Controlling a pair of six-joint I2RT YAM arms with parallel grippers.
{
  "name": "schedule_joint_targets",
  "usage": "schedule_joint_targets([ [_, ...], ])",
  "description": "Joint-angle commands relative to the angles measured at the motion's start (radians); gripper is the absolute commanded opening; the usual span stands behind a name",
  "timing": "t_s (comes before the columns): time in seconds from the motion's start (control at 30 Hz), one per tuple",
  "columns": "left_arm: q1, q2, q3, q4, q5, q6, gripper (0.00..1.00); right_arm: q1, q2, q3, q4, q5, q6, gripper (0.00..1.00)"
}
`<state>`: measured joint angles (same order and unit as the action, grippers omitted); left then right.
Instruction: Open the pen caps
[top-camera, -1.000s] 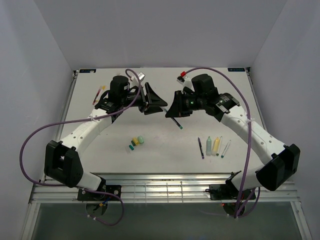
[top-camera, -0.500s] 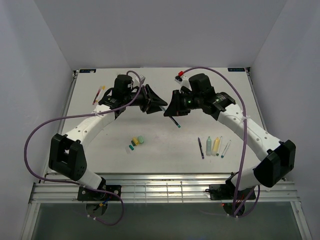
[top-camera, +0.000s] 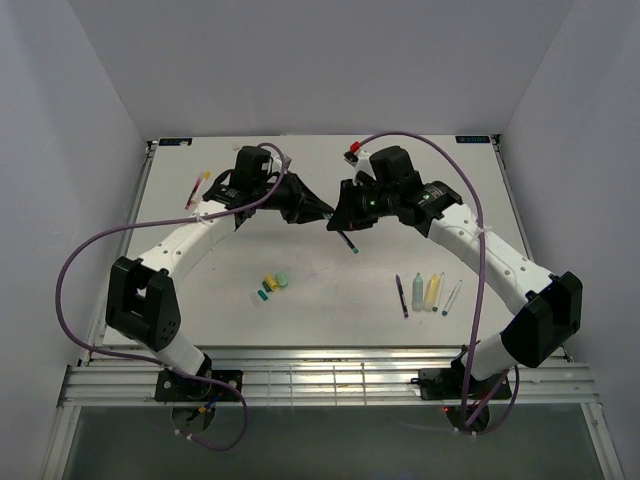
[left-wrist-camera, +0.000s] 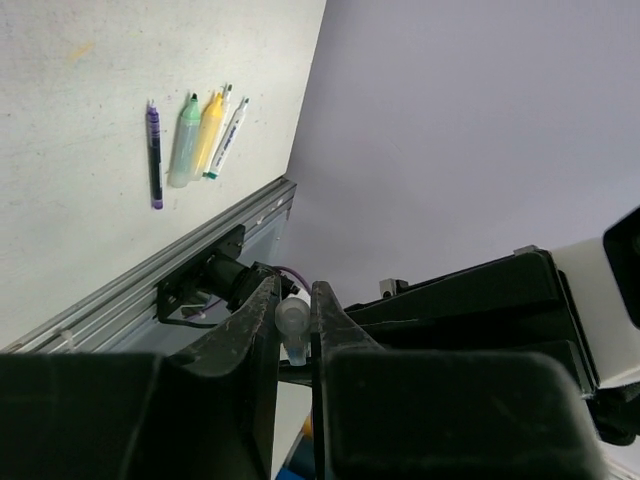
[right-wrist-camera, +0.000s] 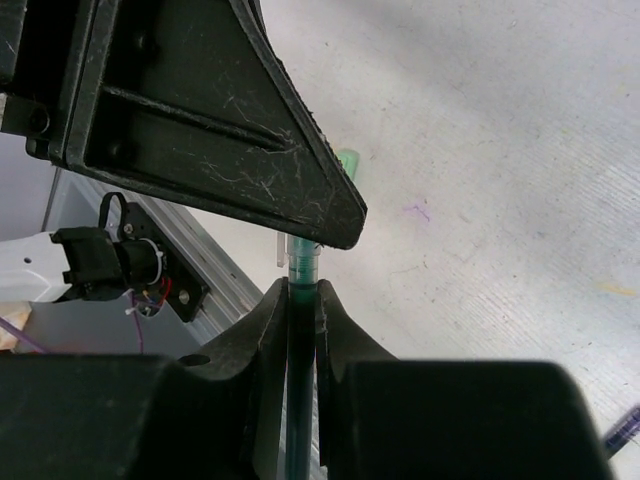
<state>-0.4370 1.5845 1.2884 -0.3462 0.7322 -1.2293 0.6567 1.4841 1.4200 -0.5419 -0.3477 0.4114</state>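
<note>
It was a robot lab test cell: a white table (top-camera: 330, 290) boxed in by plain pale walls (top-camera: 320, 60) on three sides, two arms (top-camera: 190, 247) bolted to an aluminium rail (top-camera: 320, 377) at its near edge, purple cables (top-camera: 58, 290) looping from them

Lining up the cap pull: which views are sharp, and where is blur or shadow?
Top external: even light, soft shadows, teal pen tiny. Left wrist: left fingers dark and blurred, pale cap soft. Right wrist: table texture crisp, right fingers underexposed.
</note>
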Motion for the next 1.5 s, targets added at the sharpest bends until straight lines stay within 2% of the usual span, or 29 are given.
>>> schedule_joint_targets([
  [0.0, -0.016, 0.014, 0.106, -0.098, 0.015, 0.057, 0.0, 0.021, 0.013, 0.049, -0.038, 0.029, -0.062, 0.08],
  [0.17, 0.009, 0.121, 0.262, -0.278, -0.057, 0.207, 0.0, 0.034, -0.016, -0.013, -0.11, 0.023, -0.103, 0.08],
  [0.33, 0.095, 0.241, 0.524, -0.494, -0.233, 0.307, 0.0, 0.053, -0.077, -0.148, -0.158, 0.016, -0.129, 0.08],
  [0.47, 0.205, 0.31, 0.646, -0.55, -0.269, 0.341, 0.0, 0.069, -0.155, -0.234, -0.201, 0.079, -0.129, 0.08],
  [0.6, 0.224, 0.309, 0.681, -0.579, -0.273, 0.448, 0.0, 0.051, -0.179, -0.263, -0.205, 0.154, -0.088, 0.08],
  [0.7, 0.201, 0.234, 0.512, -0.596, -0.318, 0.528, 0.0, 0.014, -0.147, -0.294, -0.181, 0.19, -0.022, 0.08],
  [0.73, 0.196, 0.163, 0.368, -0.594, -0.329, 0.536, 0.0, 0.005, -0.131, -0.302, -0.178, 0.208, 0.006, 0.08],
  [0.83, 0.19, 0.002, 0.157, -0.582, -0.369, 0.557, 0.0, -0.025, -0.093, -0.34, -0.147, 0.249, 0.015, 0.08],
  [0.87, 0.19, -0.039, 0.038, -0.579, -0.373, 0.563, 0.0, -0.047, -0.085, -0.354, -0.126, 0.256, 0.02, 0.08],
  [0.97, 0.187, -0.179, -0.123, -0.582, -0.419, 0.591, 0.0, -0.098, -0.077, -0.412, -0.087, 0.28, 0.021, 0.08],
  [1.2, 0.184, -0.32, -0.27, -0.663, -0.586, 0.614, 0.0, -0.14, -0.056, -0.492, -0.02, 0.334, -0.003, 0.08],
  [1.47, 0.184, -0.239, -0.377, -0.68, -0.707, 0.605, 0.0, -0.144, -0.004, -0.477, -0.001, 0.34, -0.026, 0.08],
])
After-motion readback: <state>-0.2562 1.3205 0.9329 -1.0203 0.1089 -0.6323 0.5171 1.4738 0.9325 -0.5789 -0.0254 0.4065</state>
